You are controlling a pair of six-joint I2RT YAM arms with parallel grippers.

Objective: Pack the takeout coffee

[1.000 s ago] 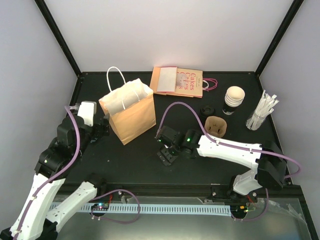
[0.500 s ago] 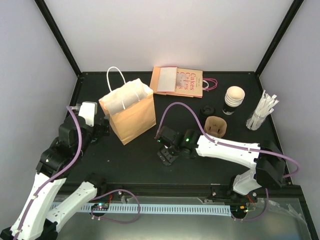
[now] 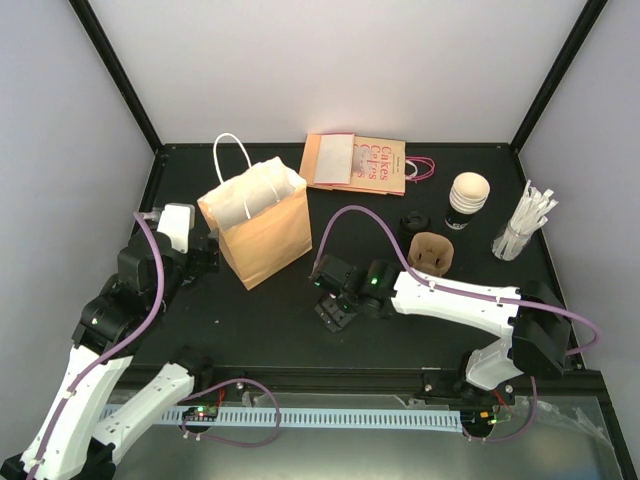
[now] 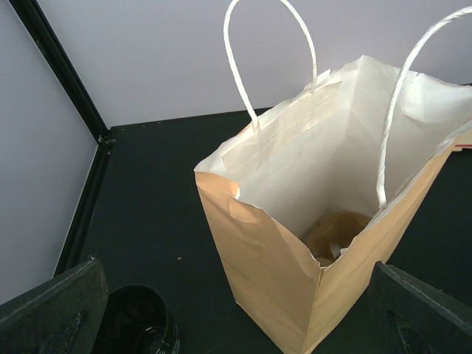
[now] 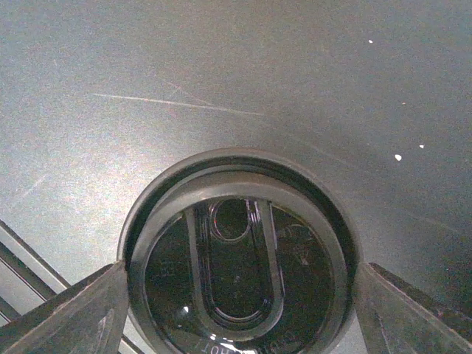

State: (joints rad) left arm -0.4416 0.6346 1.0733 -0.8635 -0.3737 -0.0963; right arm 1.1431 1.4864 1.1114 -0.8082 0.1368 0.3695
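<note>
The black takeout cup (image 3: 468, 200) stands uncovered at the back right, showing its cream inside. A round black lid (image 5: 240, 265) sits on another cup, between the fingers of my right gripper (image 3: 336, 306). That gripper (image 5: 240, 302) points down at a slight tilt, and both fingers (image 5: 81, 313) touch the lid's rim, one on each side. The open kraft bag (image 3: 258, 225) stands upright at the left. My left gripper (image 3: 205, 255) is open beside it and holds nothing. In the left wrist view the gripper (image 4: 236, 310) looks into the bag (image 4: 295, 280), where something brown (image 4: 335, 232) lies at the bottom.
A brown pulp carrier (image 3: 431, 252) sits right of centre, with a small black piece (image 3: 413, 220) behind it. White wrapped straws (image 3: 522, 225) stand at the far right. Flat printed paper bags (image 3: 358, 163) lie at the back. A glossy black round object (image 4: 136, 324) sits by my left finger.
The right gripper's fingers have closed in slightly onto the lid's rim. The left arm and the bag have not moved.
</note>
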